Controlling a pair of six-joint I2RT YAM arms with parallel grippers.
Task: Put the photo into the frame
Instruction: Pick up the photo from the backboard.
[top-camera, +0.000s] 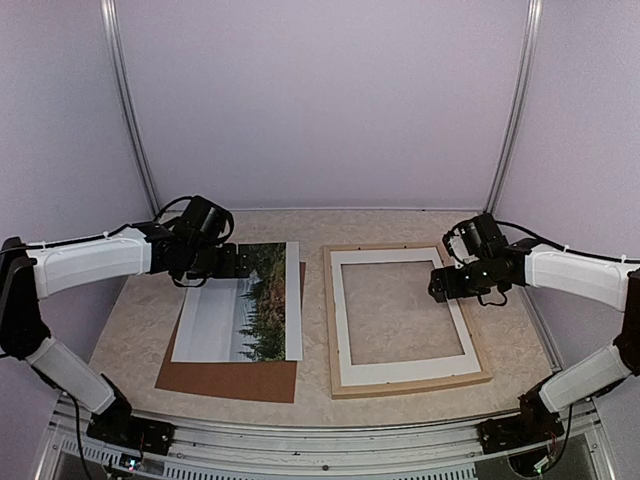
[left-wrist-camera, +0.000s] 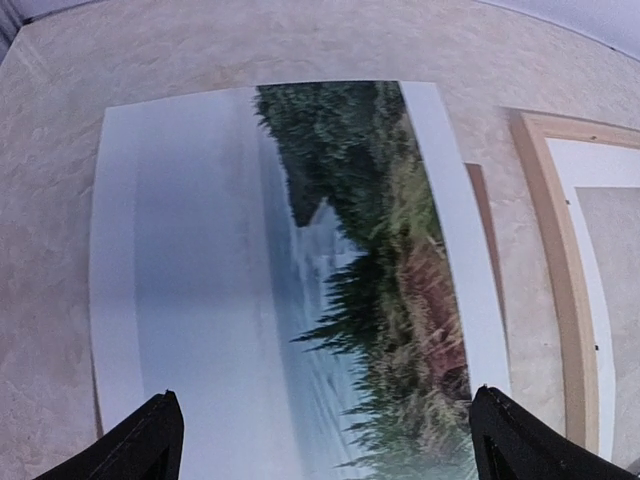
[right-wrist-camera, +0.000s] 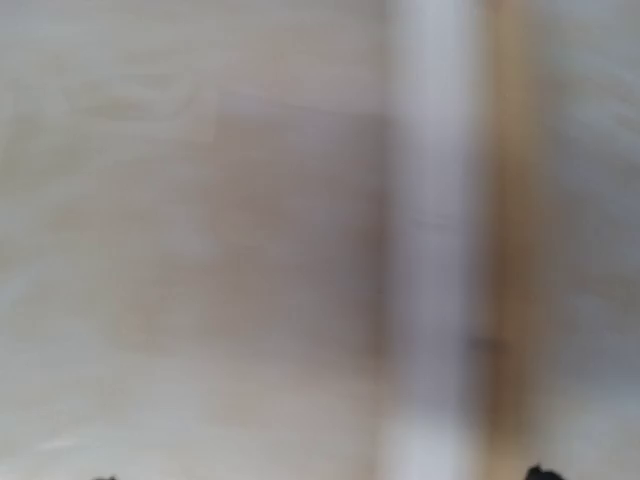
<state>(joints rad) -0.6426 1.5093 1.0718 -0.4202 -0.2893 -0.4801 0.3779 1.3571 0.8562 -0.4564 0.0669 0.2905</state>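
The left gripper (top-camera: 228, 263) (left-wrist-camera: 335, 450) is spread wide: in its wrist view the two dark fingertips (left-wrist-camera: 150, 440) sit at the bottom corners with the whole width of the photo (left-wrist-camera: 300, 280) between them, and they hold nothing. It hangs over the upper edge of the photo in the top view, not touching it. The right gripper (top-camera: 446, 284) (right-wrist-camera: 320, 476) also looks spread and empty, only two dark tips showing at the bottom corners of its badly blurred wrist view; it sits over the right side of the frame (top-camera: 329, 320) (right-wrist-camera: 505, 250), above the white mat (top-camera: 343, 320) (right-wrist-camera: 430, 250). The photo (top-camera: 240, 310) lies flat at left centre of the table (top-camera: 130, 330), dark trees along its right side, pale sky on its left, with a white border. It rests on a brown board (top-camera: 225, 380) that shows below it and as a sliver at its right edge (left-wrist-camera: 480, 200). The frame (left-wrist-camera: 560, 280), pale wood with bare table showing through the mat opening, lies flat just to the right of the photo, apart from it. Each arm rises from its base at the bottom corner, bends outward at the elbow and reaches in with a level forearm toward the centre.
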